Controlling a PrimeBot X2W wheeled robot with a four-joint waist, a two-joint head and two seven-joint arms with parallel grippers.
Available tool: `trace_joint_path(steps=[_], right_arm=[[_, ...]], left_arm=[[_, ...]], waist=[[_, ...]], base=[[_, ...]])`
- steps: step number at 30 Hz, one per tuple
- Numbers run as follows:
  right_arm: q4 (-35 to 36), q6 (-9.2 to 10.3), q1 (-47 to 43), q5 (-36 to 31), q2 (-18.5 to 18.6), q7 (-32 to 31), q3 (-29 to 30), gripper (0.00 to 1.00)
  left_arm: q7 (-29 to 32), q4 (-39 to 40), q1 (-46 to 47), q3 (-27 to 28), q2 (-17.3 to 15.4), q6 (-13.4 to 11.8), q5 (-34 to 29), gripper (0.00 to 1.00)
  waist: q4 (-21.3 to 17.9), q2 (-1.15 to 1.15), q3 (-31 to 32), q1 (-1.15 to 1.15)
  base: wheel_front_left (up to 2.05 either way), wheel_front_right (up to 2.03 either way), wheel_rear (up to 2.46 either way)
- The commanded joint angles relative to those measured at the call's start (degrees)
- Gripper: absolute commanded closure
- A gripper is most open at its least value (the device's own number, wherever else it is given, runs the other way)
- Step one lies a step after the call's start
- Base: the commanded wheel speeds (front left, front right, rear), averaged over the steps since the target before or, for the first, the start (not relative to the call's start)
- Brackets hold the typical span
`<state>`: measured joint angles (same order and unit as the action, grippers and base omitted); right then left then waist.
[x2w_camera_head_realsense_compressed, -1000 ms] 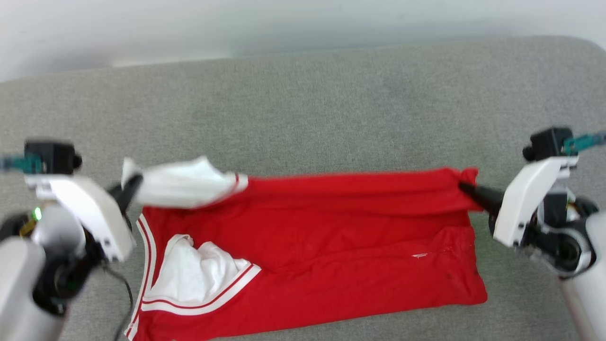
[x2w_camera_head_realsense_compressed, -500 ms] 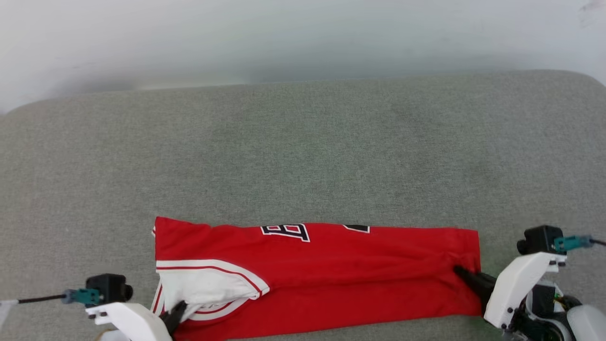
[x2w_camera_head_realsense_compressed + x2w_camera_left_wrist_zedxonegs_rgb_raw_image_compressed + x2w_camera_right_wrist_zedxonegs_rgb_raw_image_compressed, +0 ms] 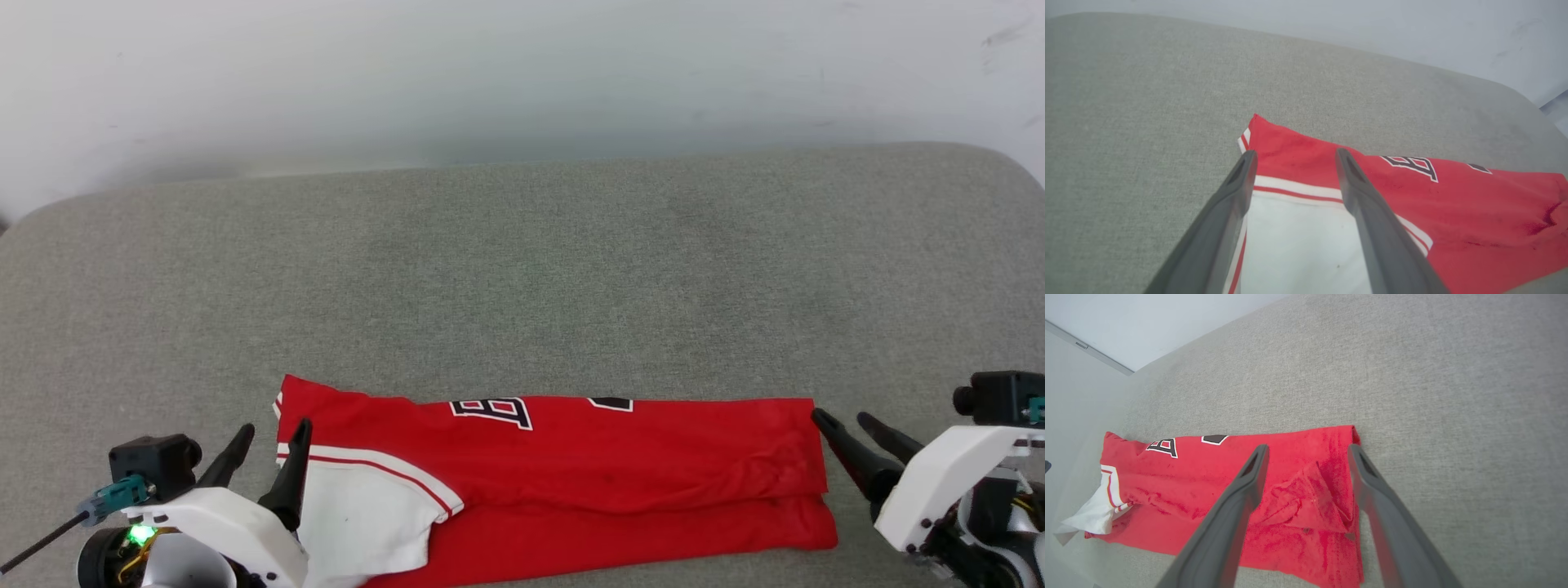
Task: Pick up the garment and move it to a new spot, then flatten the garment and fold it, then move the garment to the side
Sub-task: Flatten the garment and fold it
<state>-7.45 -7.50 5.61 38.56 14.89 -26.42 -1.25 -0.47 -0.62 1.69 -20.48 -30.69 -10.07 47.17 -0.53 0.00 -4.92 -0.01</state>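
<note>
Left hand point(image 3: 274, 427) at seven o'clock and right hand point(image 3: 840, 416) at four o'clock gape empty at either end of the garment point(image 3: 620, 457), a long folded band at six o'clock on the surface point(image 3: 522, 286), so I'd pinch matching corners and lift evenly.

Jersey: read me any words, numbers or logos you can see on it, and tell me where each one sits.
"8", or possibly "B": a black, white-outlined numeral on the jersey, at its far folded edge. The fold cuts it off, so the reading is unsure.
Unreadable: the second numeral beside it, of which only a sliver shows.
No other word, brand or label can be read.
</note>
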Motion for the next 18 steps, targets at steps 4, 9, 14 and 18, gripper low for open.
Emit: trace_joint_path(steps=[4,9,14,18], right_arm=[[1.7,0.02,-0.1,-1.9,1.1,-4.8,3.7,0.0],[2.8,0.02,-0.1,-5.1,1.2,-12.9,8.0,0.0],[1.0,0.02,-0.3,-6.7,-0.1,-17.6,9.8,0.0],[-2.1,0.02,0.2,-7.1,-1.5,-18.8,10.3,0.0]], left_arm=[[-3.5,2.9,1.7,-0.2,0.3,-2.3,-4.0,0.0],[-8.1,6.3,2.8,-0.8,1.6,-5.4,-9.0,0.0],[-11.5,9.3,3.5,-1.4,3.1,-8.0,-12.9,0.0],[-12.2,11.4,3.8,-2.3,3.5,-9.1,-15.1,0.0]], waist=[[0.4,0.0,0.7,0.01],[1.9,0.0,1.1,0.01],[3.9,0.0,0.6,0.01],[5.6,0.0,-0.5,0.01]], base=[[0.0,0.0,0.0],[0.0,0.0,0.0],[0.0,0.0,0.0],[0.0,0.0,0.0]])
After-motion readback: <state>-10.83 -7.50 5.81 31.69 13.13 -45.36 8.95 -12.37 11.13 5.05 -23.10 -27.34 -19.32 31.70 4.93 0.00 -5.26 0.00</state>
